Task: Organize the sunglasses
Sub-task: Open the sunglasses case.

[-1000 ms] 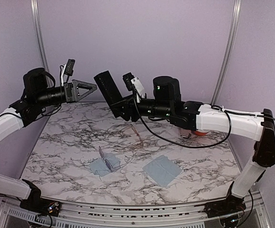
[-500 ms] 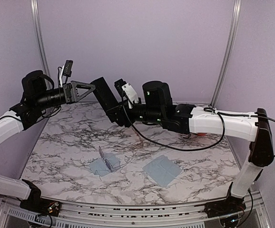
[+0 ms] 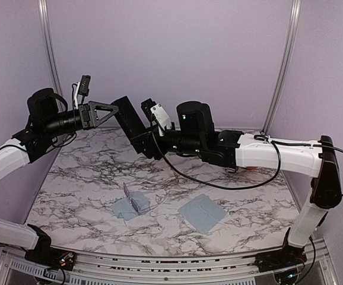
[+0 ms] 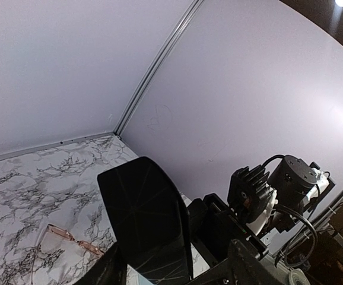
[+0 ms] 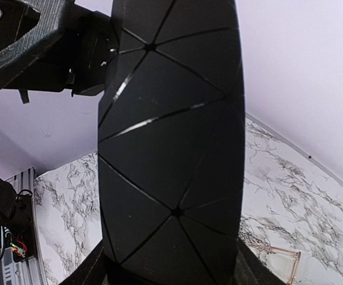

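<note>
Leftward came the black case (image 3: 130, 119), right gripper (image 3: 142, 139) pinching its base; fingers of the left gripper (image 3: 115, 109) flank its top — grip unclear; early release could drop it onto wire-framed sunglasses (image 4: 70, 237) beneath.

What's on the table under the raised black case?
The wire sunglasses lie on the marble table below the case. Only part of them shows in the wrist views. The case covers the rest, and whatever else lies directly beneath it cannot be seen.

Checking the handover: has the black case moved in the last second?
Yes. The black case, held by the right gripper, has shifted left, toward the left corner post and the left gripper.
</note>
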Available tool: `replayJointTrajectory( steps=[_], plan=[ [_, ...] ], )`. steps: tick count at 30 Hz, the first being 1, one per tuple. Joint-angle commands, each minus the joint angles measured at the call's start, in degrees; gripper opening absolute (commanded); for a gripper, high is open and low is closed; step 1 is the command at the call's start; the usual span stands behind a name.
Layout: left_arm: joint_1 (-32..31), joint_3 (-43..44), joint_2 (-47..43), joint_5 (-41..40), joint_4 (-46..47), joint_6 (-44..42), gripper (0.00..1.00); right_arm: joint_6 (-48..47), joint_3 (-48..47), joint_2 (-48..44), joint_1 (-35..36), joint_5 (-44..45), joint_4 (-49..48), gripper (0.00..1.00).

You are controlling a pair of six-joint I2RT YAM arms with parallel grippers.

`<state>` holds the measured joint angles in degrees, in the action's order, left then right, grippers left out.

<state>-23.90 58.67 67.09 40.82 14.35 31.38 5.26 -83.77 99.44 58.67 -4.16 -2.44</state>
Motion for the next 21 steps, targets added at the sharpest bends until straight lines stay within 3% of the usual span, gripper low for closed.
replayJointTrajectory(
  steps=[1, 10, 17, 21],
  plan=[
    [-0.15, -0.58, -0.68, -0.27, 2.87, 0.03, 0.52, -0.82, -3.09, 0.33, 0.78, -0.14, -1.37, 0.44],
    [-0.14, -0.93, -0.72, -0.73, 2.88, -0.09, 0.51, -0.9, -3.4, 0.37, 1.08, -0.92, -1.16, 0.44],
    [-0.17, -1.08, -0.83, -0.93, 2.88, -0.26, 0.37, -0.84, -3.34, 0.47, 1.17, -1.35, -1.56, 0.44],
    [-0.13, -1.24, -1.01, -1.11, 2.96, -0.35, 0.37, -0.92, -3.34, 0.52, 1.27, -1.84, -1.63, 0.43]
  ],
)
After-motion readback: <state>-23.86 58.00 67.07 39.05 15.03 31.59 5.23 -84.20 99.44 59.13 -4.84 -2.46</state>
